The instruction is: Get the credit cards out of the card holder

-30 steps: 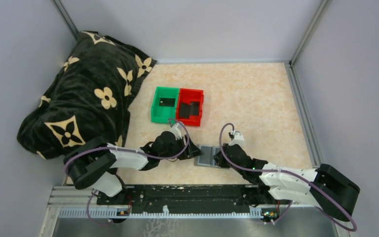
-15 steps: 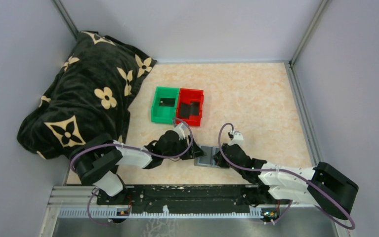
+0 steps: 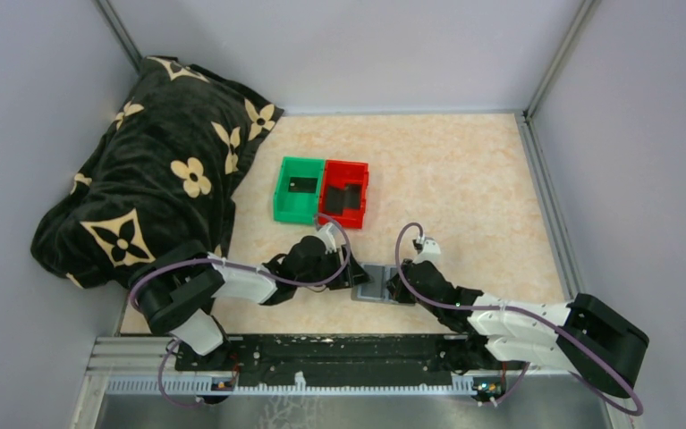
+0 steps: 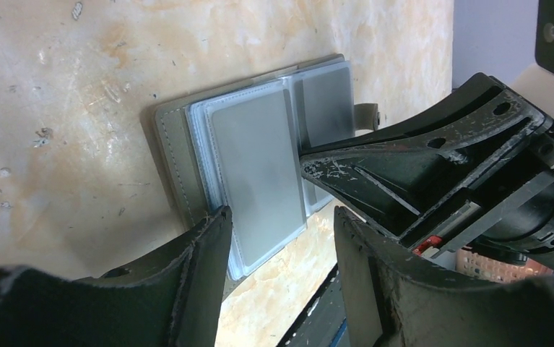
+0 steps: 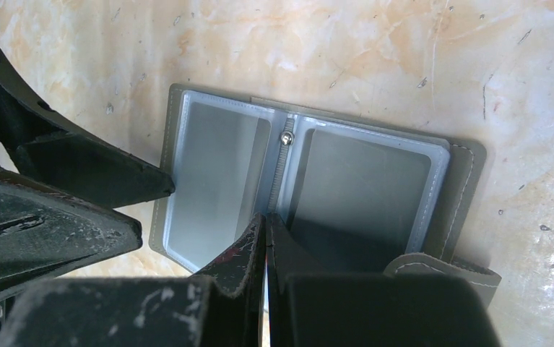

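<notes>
Our left end effector (image 4: pixel 281 217) sits spread at the left edge of the card holder (image 5: pixel 360 173), straddling the end of a clear sleeve (image 4: pixel 256 181) and pinching nothing. Over the last second only the arm behind it has moved, its elbow and forearm swinging a little toward the middle, while the tips stayed at that edge with the same gap. Our right end effector (image 5: pixel 266 218) is pressed together and has not budged. Its tips are down on the spine between the two panels, which we read as pinning the holder flat. The card holder lies open on the counter (image 3: pixel 464 170), just ahead of the arms' bases, where it was a second ago. We take the shift as a re-angling for the next pull rather than a pull, since nothing has left a sleeve. Whether the sleeves still hold anything, we cannot tell. Beyond the holder a green bin (image 3: pixel 278 192) and a red bin (image 3: pixel 365 192) stand touching, each holding a dark flat piece that we take for credit cards (image 3: pixel 301 185) already out. A dark flowered blanket (image 3: pixel 142 179) lies heaped at the far left.
</notes>
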Robot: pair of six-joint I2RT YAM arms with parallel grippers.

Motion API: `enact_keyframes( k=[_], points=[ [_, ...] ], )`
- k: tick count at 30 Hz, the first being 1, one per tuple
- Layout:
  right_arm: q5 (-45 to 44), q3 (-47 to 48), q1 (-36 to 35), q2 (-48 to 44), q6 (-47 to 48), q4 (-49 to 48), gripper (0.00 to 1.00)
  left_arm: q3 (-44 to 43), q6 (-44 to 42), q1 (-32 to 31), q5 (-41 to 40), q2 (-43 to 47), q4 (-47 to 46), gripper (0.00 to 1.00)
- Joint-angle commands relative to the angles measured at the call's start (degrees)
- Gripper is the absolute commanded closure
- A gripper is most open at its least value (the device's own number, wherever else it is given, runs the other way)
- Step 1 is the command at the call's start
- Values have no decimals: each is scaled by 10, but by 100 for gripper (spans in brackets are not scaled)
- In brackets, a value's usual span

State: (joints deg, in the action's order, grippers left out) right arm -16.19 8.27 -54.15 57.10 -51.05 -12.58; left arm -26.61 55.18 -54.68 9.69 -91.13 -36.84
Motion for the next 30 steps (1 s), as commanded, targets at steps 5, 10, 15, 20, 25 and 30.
enact_keyframes(
  k=[5,10,15,20,25,30],
  points=[
    [-4,10,-5,-7,7,-10,100,-23,-21,-5,1,-16,36,39],
    [-3,10,-4,-4,7,-14,100,-31,-26,-8,3,-18,44,39],
    [0,9,-5,0,6,-19,100,-42,-20,-18,24,-30,19,39],
    [4,9,-4,7,6,-25,100,-26,34,-23,78,-62,-134,39],
    [3,6,-5,3,4,-23,100,-29,53,-28,82,-73,-172,39],
    [4,3,-5,2,3,-25,100,-30,46,-27,65,-49,-164,39]
  ],
)
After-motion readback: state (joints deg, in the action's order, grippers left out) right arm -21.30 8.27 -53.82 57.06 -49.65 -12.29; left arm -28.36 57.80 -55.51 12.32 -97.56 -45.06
